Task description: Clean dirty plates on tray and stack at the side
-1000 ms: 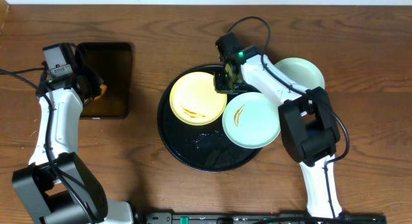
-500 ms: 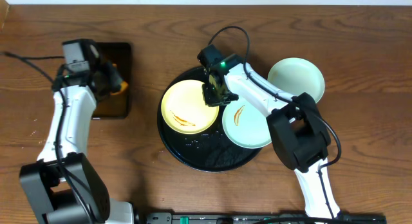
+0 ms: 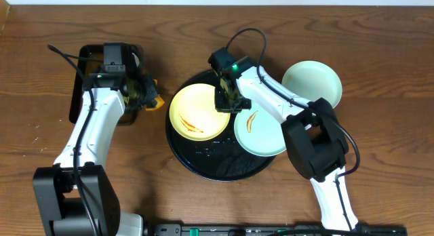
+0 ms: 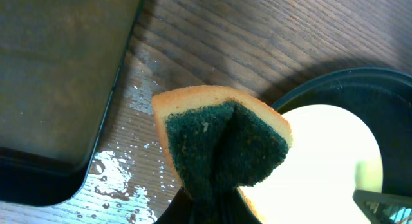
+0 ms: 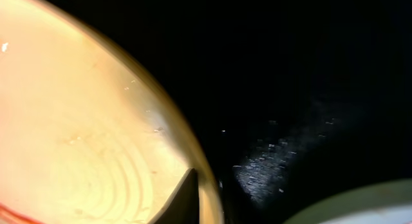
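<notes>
Sponge [image 4: 219,143] nearer tray [image 3: 217,163]; three plates [image 3: 198,112] [image 3: 266,131] [image 3: 312,81]

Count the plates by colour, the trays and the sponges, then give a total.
Mint plates: 2
Yellow plate: 1
Black trays: 2, the round tray and the rectangular tray
Sponge: 1
Total: 6

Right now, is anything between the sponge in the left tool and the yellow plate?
Nothing visible does. The sponge is over bare wet table left of the tray, whose rim is all that lies before the yellow plate. The right tool grips that plate's right edge, clear of the path.
</notes>
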